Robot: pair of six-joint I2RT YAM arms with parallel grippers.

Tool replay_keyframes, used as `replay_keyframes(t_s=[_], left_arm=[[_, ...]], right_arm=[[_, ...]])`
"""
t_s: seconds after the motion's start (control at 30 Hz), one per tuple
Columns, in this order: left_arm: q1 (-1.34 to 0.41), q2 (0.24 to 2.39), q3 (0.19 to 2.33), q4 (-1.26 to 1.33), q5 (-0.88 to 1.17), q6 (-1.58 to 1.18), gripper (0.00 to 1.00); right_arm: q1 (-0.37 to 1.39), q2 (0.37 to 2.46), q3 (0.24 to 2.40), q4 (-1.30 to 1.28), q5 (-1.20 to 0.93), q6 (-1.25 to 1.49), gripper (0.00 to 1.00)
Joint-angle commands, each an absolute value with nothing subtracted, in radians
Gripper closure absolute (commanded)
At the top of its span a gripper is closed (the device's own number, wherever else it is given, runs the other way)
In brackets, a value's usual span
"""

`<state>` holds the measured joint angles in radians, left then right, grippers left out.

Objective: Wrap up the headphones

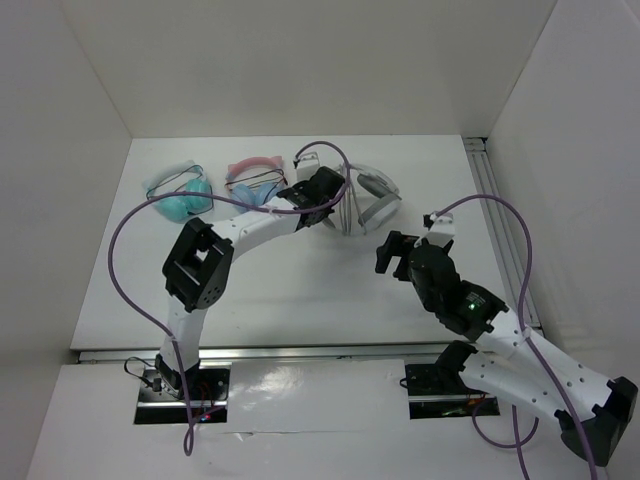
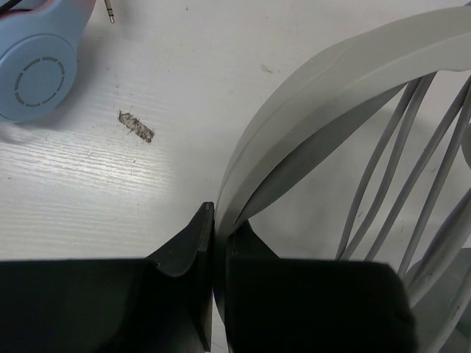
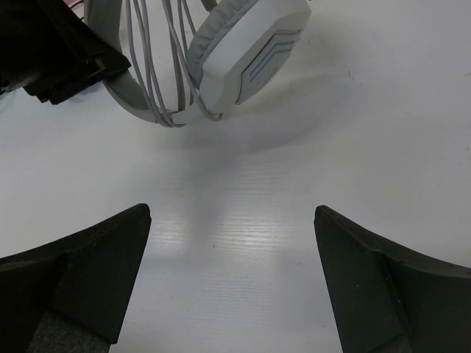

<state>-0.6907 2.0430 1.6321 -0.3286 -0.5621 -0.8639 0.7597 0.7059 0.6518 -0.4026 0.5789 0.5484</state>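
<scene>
The light-grey headphones are held up over the back middle of the table, with their thin grey cable looped several times across the headband. My left gripper is shut on the headband, which runs between its two black fingers. The right wrist view shows an ear cup and the cable loops at the top, with the left gripper at the band. My right gripper is open and empty, a little in front of the headphones.
A teal pair of headphones and a pink-banded blue pair lie at the back left. The blue ear cup and a jack plug show in the left wrist view. White walls enclose the table on three sides.
</scene>
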Motion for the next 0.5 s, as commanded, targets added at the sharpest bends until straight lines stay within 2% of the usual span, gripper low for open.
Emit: replay_keyframes(t_s=[0.0,0.13,0.47], left_arm=[[-0.669,1.997,1.680,-0.245,-0.540,-0.894,1.00],[-0.669,2.039,1.709,-0.268,-0.554,-0.908,1.00],[-0.678,1.970,1.641,-0.287,-0.574,-0.936,1.00]], right_arm=[[0.765,0.710,0.647,-0.344,0.583,0.534,0.01],[0.765,0.710,0.638,-0.334,0.574,0.525,0.01],[0.765,0.729,0.638,-0.333,0.574,0.525,0.01]])
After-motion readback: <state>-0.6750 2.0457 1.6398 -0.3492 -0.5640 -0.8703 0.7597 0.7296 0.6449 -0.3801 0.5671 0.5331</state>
